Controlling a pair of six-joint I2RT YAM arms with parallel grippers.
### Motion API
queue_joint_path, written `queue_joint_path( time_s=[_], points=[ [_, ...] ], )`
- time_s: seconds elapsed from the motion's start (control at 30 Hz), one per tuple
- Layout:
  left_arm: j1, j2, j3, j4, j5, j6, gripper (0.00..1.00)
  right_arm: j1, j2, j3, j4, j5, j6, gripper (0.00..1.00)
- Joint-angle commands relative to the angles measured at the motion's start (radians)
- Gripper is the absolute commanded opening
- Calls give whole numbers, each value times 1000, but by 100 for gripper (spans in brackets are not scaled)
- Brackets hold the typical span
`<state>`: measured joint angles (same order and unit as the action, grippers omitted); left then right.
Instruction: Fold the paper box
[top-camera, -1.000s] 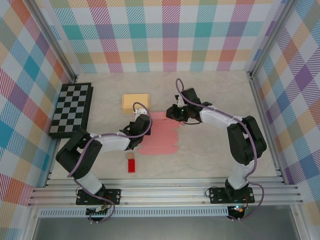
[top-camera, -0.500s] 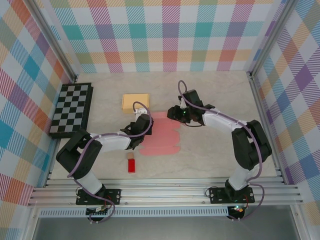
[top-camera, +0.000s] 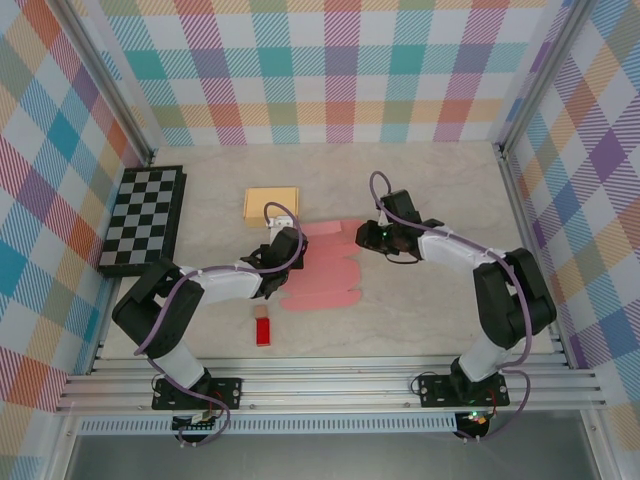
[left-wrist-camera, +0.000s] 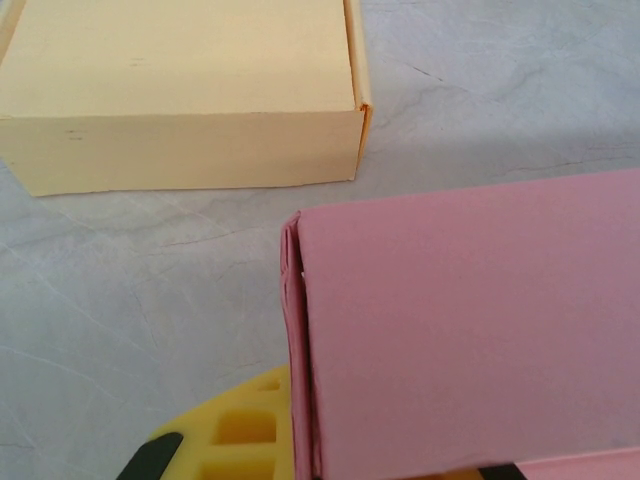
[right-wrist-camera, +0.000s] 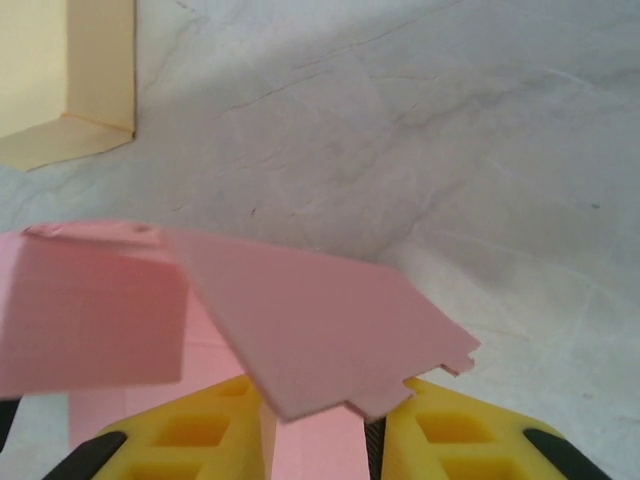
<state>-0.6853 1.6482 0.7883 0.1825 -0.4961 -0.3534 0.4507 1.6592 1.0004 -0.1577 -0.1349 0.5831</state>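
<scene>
The flat pink card box (top-camera: 325, 268) lay on the marbled table (top-camera: 430, 300), the left gripper (top-camera: 290, 247) clamped on its edge, the right gripper (top-camera: 366, 237) at a flap, its opening unclear, with a smooth yellow box (top-camera: 271, 203) on the far side.

No letters, numbers, labels or brand marks can be read. The pink paper box (top-camera: 325, 275), the yellow box (top-camera: 271, 204) beyond it, the checkerboard (top-camera: 143, 220) off to its left side and the small red object (top-camera: 263, 333) nearer than it all show unprinted surfaces.

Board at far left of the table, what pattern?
The board is black-and-white checkered; the top view shows it best.
</scene>
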Motion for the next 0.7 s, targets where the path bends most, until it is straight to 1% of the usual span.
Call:
queue_joint_path(
  time_s=[0.0,0.17,0.3,0.4,0.53,0.67],
  points=[
    [-11,9,13,-69,9,-27,0,-11,47,-4,61,28,-11,30],
    [-11,7,12,-70,21,-35,0,-24,112,-6,101,34,22,30],
    [-11,12,12,-72,22,-39,0,-31,125,-25,117,75,57,20],
    [-11,16,12,-72,24,-41,0,-45,136,-34,117,85,79,18],
    [-11,16,13,-70,30,-41,0,-51,172,-14,104,58,82,16],
    [-11,18,20,-68,42,-47,0,-50,196,-28,182,-30,117,16]
  ],
)
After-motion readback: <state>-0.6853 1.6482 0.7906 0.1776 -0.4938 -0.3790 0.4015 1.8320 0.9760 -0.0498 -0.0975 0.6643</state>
